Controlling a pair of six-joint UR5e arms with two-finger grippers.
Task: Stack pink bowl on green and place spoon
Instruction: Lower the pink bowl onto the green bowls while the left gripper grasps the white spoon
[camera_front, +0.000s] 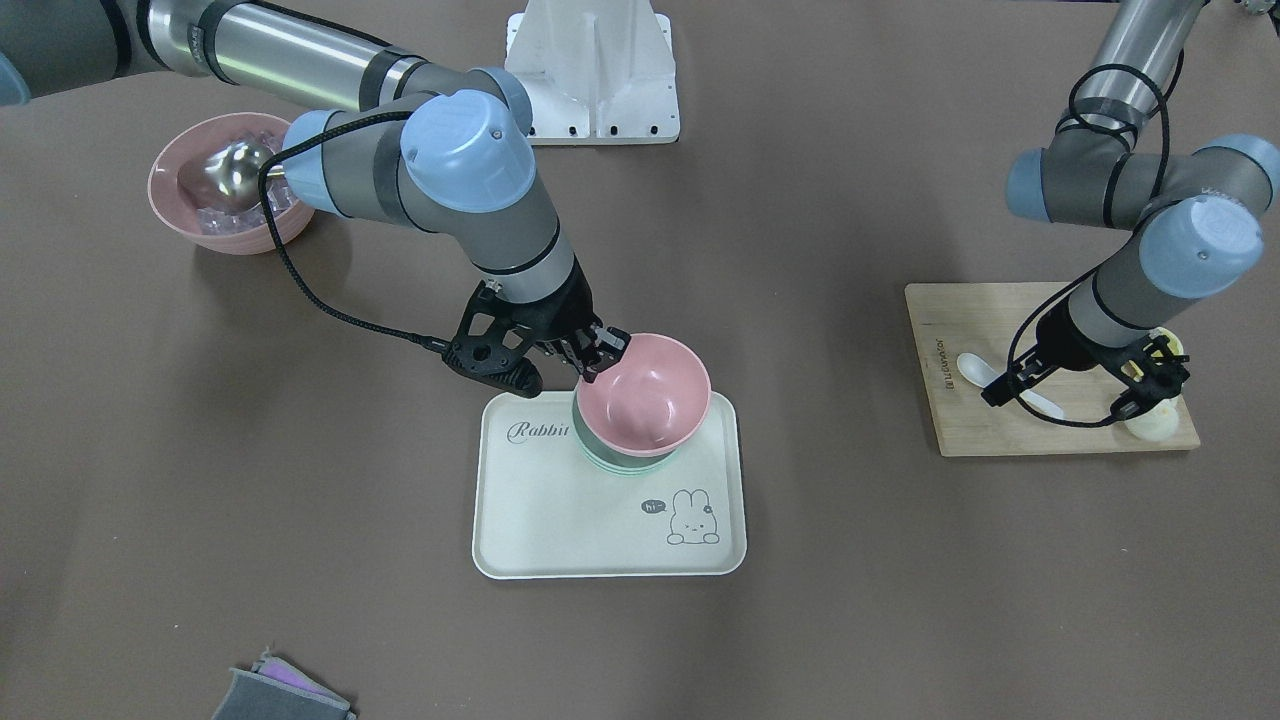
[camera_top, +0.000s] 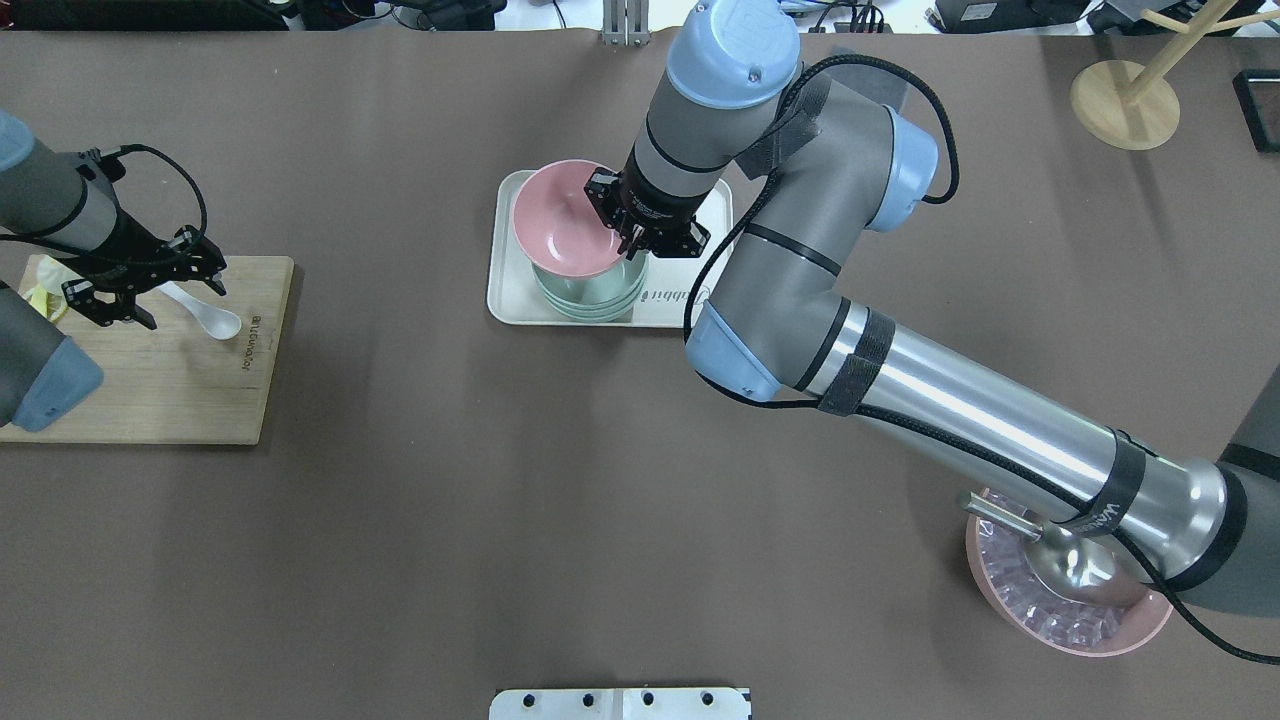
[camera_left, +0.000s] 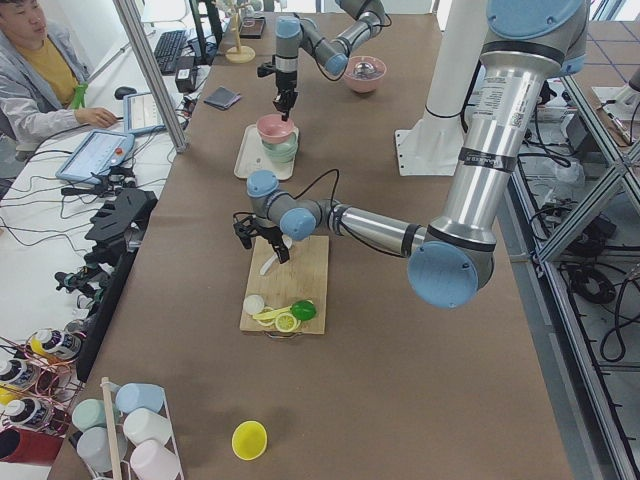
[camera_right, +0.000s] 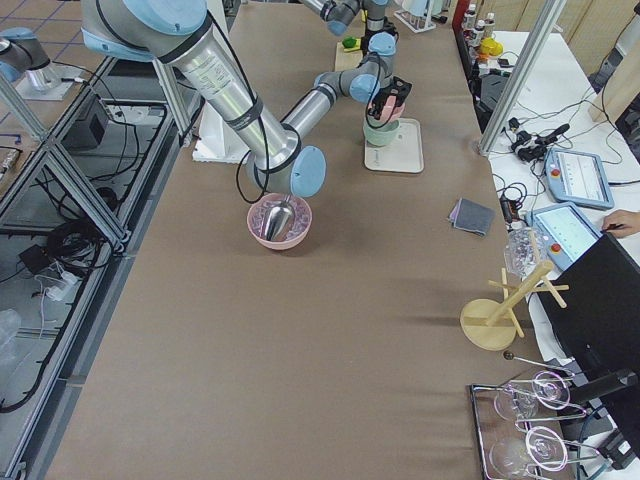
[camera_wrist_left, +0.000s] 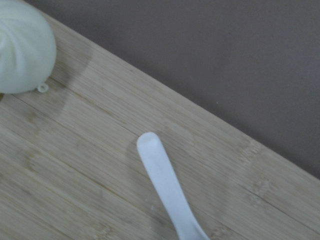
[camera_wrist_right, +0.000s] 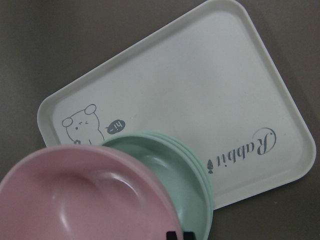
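1. Right tool (camera_front: 598, 360): you see it clenched on the rim of the pink bowl (camera_front: 650, 395).
2. Pink bowl: tilted over the green bowl (camera_front: 604, 457), which sits on the tray (camera_front: 560, 520) in the middle of the surface (camera_front: 300, 450).
3. Left tool (camera_top: 150, 295): released, fingers spread above the spoon handle.
4. Spoon (camera_top: 222, 322): you find it flat on the wooden board (camera_top: 150, 400), well apart from the tray.
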